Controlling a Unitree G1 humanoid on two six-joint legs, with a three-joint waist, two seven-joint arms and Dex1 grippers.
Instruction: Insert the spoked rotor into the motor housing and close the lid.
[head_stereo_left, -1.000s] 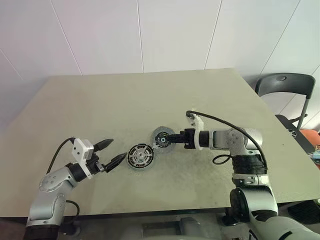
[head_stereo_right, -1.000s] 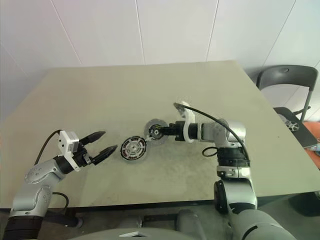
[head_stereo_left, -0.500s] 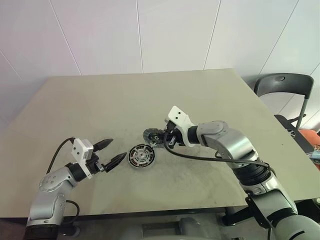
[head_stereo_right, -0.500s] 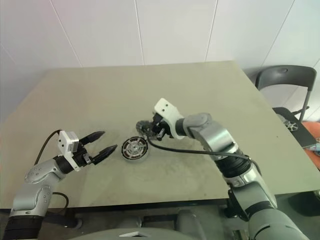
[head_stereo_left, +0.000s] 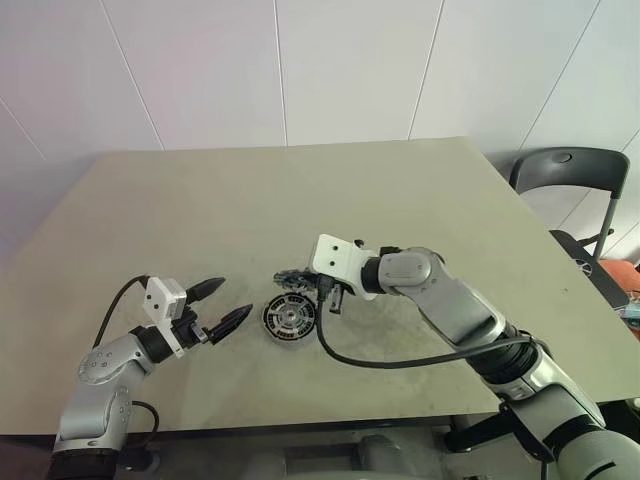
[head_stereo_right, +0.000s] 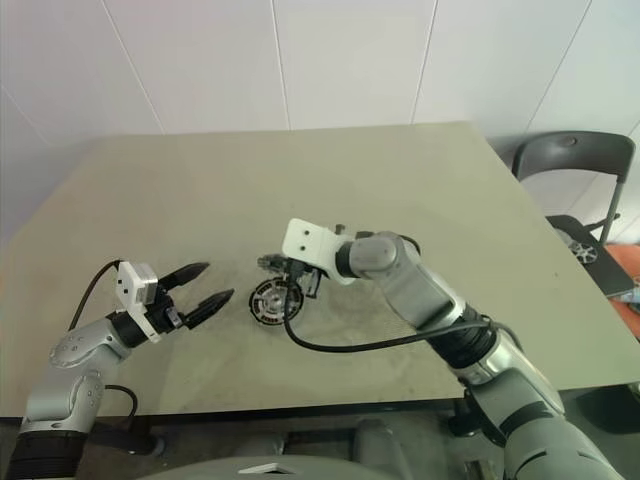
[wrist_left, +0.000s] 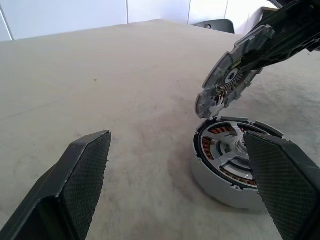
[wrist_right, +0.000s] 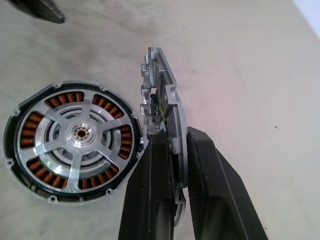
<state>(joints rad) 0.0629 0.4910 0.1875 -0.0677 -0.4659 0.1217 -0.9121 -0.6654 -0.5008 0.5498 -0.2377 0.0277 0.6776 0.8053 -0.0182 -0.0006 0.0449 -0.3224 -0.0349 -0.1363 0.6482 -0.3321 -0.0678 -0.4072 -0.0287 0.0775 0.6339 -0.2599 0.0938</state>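
Swinging leftward and rolling, the right hand (wrist_right: 175, 200) has carried the lid (wrist_right: 162, 107), clamped on edge, beside the housing (wrist_right: 75, 147); left hand (head_stereo_left: 218, 305) waits, fingers apart.

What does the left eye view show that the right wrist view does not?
Left eye view alone: most of the open left gripper, the table's edges, a chair and the wall. Right wrist view alone: the close detail of the motor housing's copper windings. Both: the right gripper pinching the lid on edge, tilted beside the housing.
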